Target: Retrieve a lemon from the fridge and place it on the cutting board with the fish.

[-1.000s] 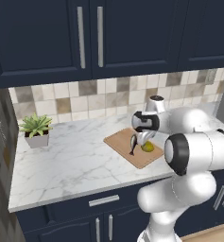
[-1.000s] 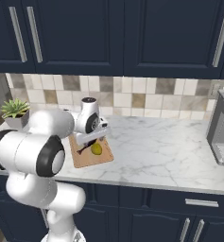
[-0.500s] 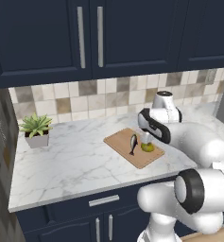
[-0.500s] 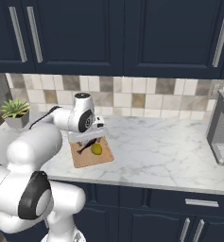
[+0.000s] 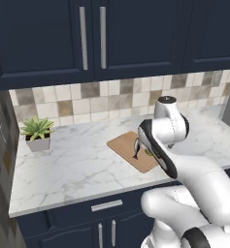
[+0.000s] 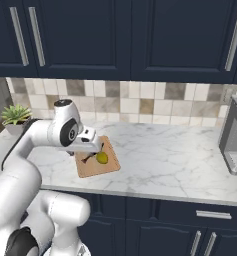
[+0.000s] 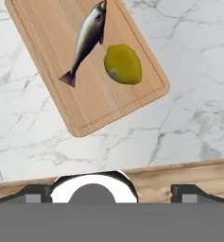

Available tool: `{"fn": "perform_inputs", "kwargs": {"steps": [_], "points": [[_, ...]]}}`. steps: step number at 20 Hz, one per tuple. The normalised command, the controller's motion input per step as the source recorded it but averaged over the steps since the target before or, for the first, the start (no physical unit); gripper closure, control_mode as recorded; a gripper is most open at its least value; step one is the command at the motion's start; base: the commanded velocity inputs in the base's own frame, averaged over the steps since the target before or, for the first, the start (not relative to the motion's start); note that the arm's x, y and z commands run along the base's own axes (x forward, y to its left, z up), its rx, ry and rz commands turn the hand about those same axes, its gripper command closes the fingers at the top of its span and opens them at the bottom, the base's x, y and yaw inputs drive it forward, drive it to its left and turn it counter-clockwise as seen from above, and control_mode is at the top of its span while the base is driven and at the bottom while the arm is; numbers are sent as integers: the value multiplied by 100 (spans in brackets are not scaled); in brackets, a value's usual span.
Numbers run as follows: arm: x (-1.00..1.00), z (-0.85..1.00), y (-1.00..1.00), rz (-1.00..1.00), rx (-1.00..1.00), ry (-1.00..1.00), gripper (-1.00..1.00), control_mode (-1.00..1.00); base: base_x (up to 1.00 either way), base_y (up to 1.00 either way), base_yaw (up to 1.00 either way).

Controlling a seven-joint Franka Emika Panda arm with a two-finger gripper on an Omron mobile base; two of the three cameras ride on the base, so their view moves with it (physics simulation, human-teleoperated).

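One lemon (image 7: 123, 64), one fish (image 7: 86, 39) on one cutting board (image 7: 47, 38); fingers' state unclear.

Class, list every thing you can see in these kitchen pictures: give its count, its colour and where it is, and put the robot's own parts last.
lemon: one, yellow, on the cutting board beside the fish.
fish: one, dark grey, lying on the board.
cutting board: one, light-brown wood, on the counter.
counter: one, white marble, under the cabinets.
potted plant: one, green in a pale pot, at the counter's left end.
upper cabinets: dark navy, steel handles, above the tiles.
tiled backsplash: beige and grey, behind the counter.
steel appliance: one, grey, at the counter's right end.
arm: one, white, raised over the board.
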Motion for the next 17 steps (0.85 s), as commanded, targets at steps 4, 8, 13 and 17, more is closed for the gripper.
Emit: {"fn": "perform_inputs", "kwargs": {"steps": [4, 8, 13, 17], "points": [[-37, 70, 13, -27, 0, -18, -100, -100, 0, 0, 0], [-23, 61, 0, -10, 0, -10, -100, -100, 0, 0, 0], [-11, 56, -12, 2, 6, 1, -100, -100, 0, 0, 0], [0, 46, -10, 6, 8, 10, -100, -100, 0, 0, 0]]}}
